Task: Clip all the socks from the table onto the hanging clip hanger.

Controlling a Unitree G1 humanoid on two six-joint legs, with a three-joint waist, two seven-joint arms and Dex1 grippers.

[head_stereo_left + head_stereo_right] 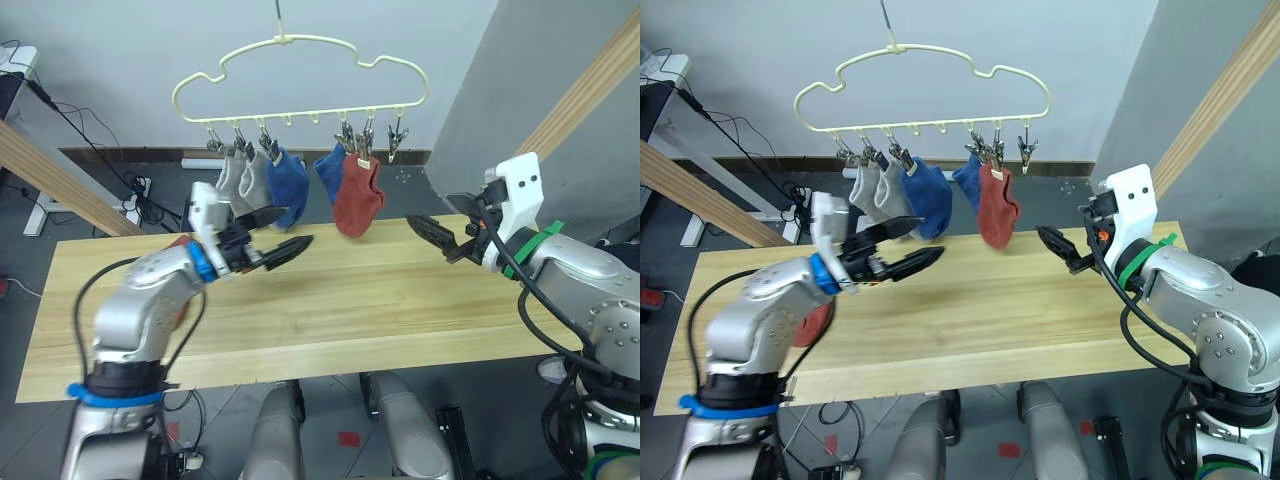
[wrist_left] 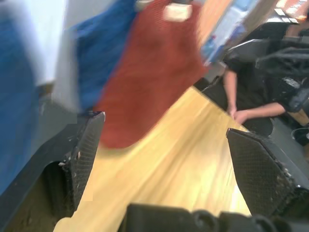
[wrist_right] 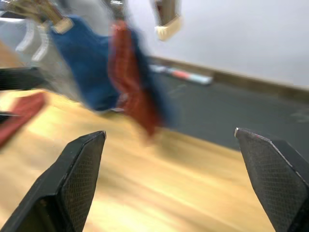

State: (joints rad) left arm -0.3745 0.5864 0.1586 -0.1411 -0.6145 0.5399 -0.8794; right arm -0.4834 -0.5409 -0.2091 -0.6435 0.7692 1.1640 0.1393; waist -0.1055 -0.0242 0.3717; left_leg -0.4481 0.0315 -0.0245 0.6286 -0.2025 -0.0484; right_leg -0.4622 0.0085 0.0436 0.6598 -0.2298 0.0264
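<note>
Pale wooden planks form a long table (image 1: 330, 300) in front of a light grey wall. Above its far edge hangs a pale yellow cloud-shaped wire clip hanger (image 1: 300, 80) with silver clips along its bar. Five socks dangle from it, long axes roughly vertical, toes down: two light grey knit socks (image 1: 243, 175), a blue sock (image 1: 288, 185), a second blue sock (image 1: 330, 170) and a rust-red sock (image 1: 357, 195).

From the head camera, the left gripper (image 1: 275, 235) hovers over the table below the grey and blue socks, its two black fingers spread apart and empty, pointing toward the red sock. The right gripper (image 1: 440, 238) is raised at the table's far right, fingers parted, holding nothing, aimed left toward the hanging socks. In the right eye view a second rust-red sock (image 1: 815, 322) lies on the table, partly hidden behind the left arm.

Left wrist view: the hanging red sock fills the space above the widely parted fingers (image 2: 87, 159); a seated person's forearm (image 2: 246, 113) appears beyond the table.

Right wrist view: wide-open fingers (image 3: 79, 174) frame the hanging socks, with the red sock on the table at the side.
</note>
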